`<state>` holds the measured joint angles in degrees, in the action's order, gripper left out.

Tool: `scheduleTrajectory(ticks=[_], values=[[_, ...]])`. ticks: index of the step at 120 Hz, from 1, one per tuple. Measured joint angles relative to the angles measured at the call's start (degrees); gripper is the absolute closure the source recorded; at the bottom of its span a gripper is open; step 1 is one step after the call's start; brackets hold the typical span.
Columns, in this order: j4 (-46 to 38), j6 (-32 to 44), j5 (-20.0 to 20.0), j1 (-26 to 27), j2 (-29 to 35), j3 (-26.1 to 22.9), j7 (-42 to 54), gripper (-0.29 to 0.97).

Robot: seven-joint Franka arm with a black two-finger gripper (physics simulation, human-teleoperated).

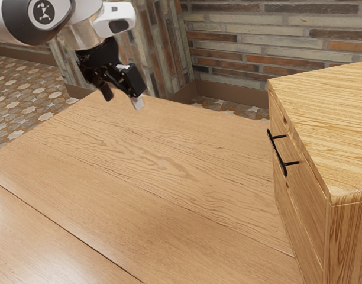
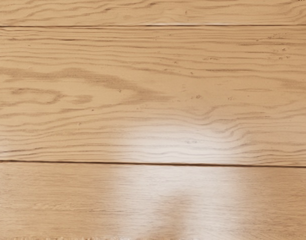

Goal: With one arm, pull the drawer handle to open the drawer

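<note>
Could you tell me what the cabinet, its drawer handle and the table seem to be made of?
Cabinet: light wood, oak-like grain, satin finish.
Drawer handle: thin black bar, probably painted metal, though plastic is possible.
Table: same grained wood planks, lightly glossy, given the soft glare.

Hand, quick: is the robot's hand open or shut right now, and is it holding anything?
Hand: open, holding nothing, above the table and far from the drawer handle.
</note>
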<state>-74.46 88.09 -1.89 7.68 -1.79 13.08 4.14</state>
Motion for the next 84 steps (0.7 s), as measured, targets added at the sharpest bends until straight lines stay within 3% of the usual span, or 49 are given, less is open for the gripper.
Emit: scheduleTrajectory(ticks=[29, 40, 46, 51, 58, 63, 77, 84], values=[[2.85, -0.96, -0.20, -7.32, 1.98, -0.17, 2.19, 0.02], [7.39, -2.74, -0.02, -13.23, 5.72, -7.76, 0.08, 0.02], [7.97, -3.41, -0.04, -11.65, 5.67, -13.93, -3.70, 0.02], [8.15, -3.86, -0.10, -6.32, 5.60, -17.51, -7.21, 0.02], [8.15, -4.35, -0.07, 1.59, 5.54, -19.74, -11.78, 0.02], [7.87, -4.62, -0.01, 4.50, 5.55, -20.41, -14.77, 0.03], [7.04, -5.11, 1.13, 1.39, 5.13, -21.23, -22.14, 0.02], [2.32, -3.91, 2.22, -1.51, 6.62, -20.89, -25.34, 0.02]])
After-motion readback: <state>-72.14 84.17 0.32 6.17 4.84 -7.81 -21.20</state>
